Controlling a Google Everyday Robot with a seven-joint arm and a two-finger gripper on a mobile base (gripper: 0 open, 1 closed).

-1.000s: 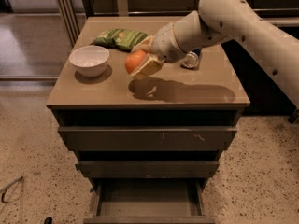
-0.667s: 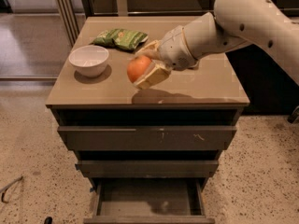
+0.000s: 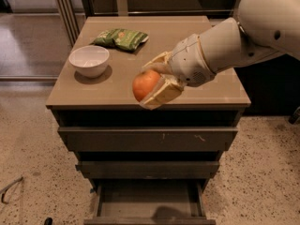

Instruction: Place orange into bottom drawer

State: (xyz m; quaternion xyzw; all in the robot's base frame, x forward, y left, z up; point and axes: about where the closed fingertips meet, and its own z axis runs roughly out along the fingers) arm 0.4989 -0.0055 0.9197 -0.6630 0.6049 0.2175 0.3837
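1. Over the front edge of the cabinet top (image 3: 187,46), the gripper (image 3: 147,87) holds the orange (image 3: 143,84) in the air, its two fingers pinching the fruit from the back and front.
2. Done: the orange is grasped and lifted, and the bottom drawer (image 3: 140,201) stands pulled out with nothing in it.
3. Left: carry it forward past the edge, descend, release inside the tray.
4. Edges: the top drawer (image 3: 147,138) and middle drawer (image 3: 147,168) fronts step out slightly, so a straight drop close to them would likely clip (better to clear outward first).
5. Room: open floor lies in front; the white bowl (image 3: 89,60) and green packet (image 3: 121,38) sit well apart from the path.
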